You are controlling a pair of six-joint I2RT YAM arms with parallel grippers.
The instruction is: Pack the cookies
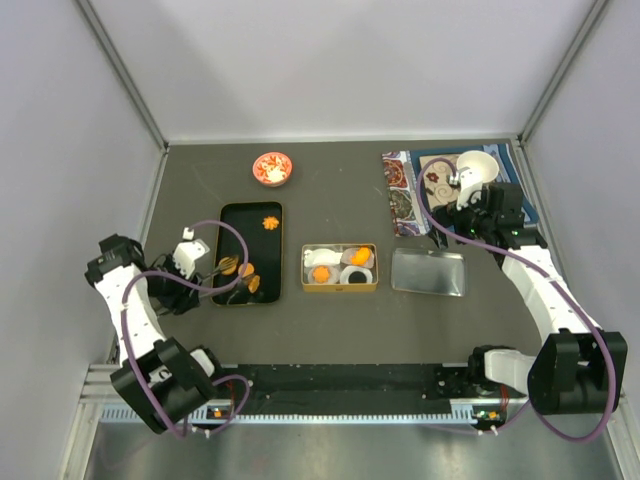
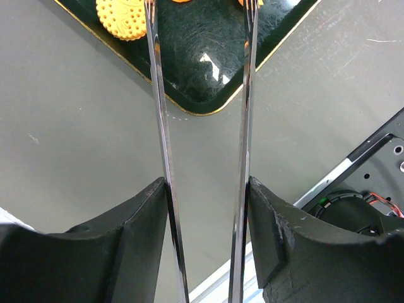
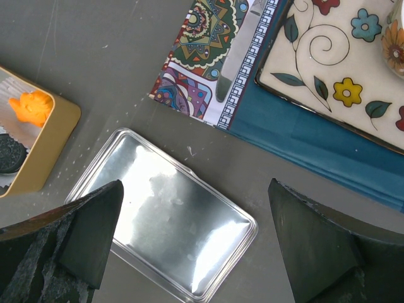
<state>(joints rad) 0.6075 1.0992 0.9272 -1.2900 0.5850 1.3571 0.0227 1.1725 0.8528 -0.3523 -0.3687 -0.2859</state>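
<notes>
On the gray surface [image 1: 330, 185], a black tray [image 1: 232, 222] lies lengthwise away from the robot on the left, holding the cookies [image 1: 249, 269] beside a gold tin [image 1: 340, 288]. Left tool [image 1: 232, 268], tong blades spread, reaches over the tray's near end, cookies just ahead; small, flat, orange, dotted. Right tool [image 3: 196, 233], spread and empty, hovers well apart over a silver lid [image 3: 164, 233].

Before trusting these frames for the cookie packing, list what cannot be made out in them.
- Left gripper tong tips: cut off by the top edge in the left wrist view, too small in the top view; whether they hold a cookie is unclear.
- Gold tin: mostly cut off by the right wrist view's left edge; its contents are too small to count from above.
- Red bowl: contents too small to identify.
</notes>
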